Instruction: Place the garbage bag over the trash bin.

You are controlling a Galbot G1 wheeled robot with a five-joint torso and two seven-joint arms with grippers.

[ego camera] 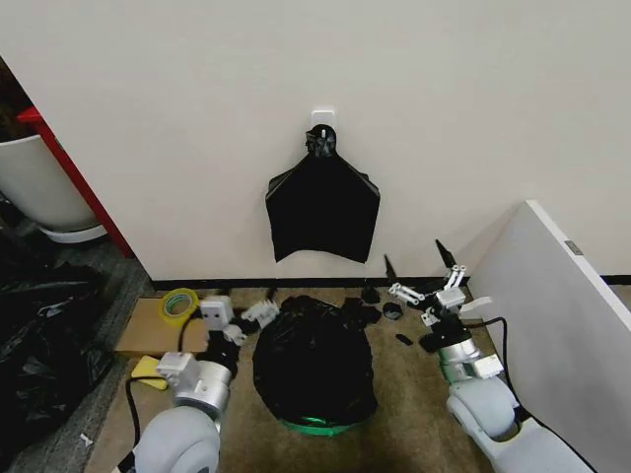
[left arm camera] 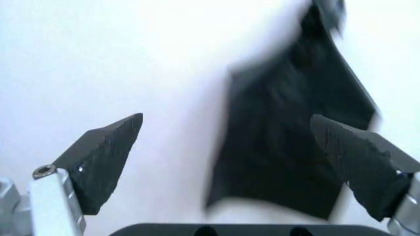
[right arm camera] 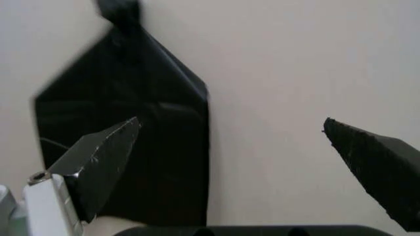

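Note:
The garbage bag (ego camera: 314,363), glossy and crinkled, is draped over the trash bin, whose pale green base (ego camera: 315,427) peeks out at the bottom. My left gripper (ego camera: 268,304) hovers at the bag's upper left edge, open and holding nothing. My right gripper (ego camera: 416,260) is raised to the right of the bag, open and empty, its black tips pointing up toward the wall. In the wrist views both the left gripper (left arm camera: 225,119) and the right gripper (right arm camera: 231,121) are spread wide, facing the wall.
Flat black bags (ego camera: 322,202) (left arm camera: 295,137) (right arm camera: 125,137) hang from a wall hook. Small black scraps (ego camera: 380,313) lie by the wall. A yellow tape roll (ego camera: 178,304) sits on cardboard (ego camera: 148,335). A white board (ego camera: 552,315) leans at right; a large white pot (ego camera: 39,187) and piled black bags (ego camera: 39,335) are at left.

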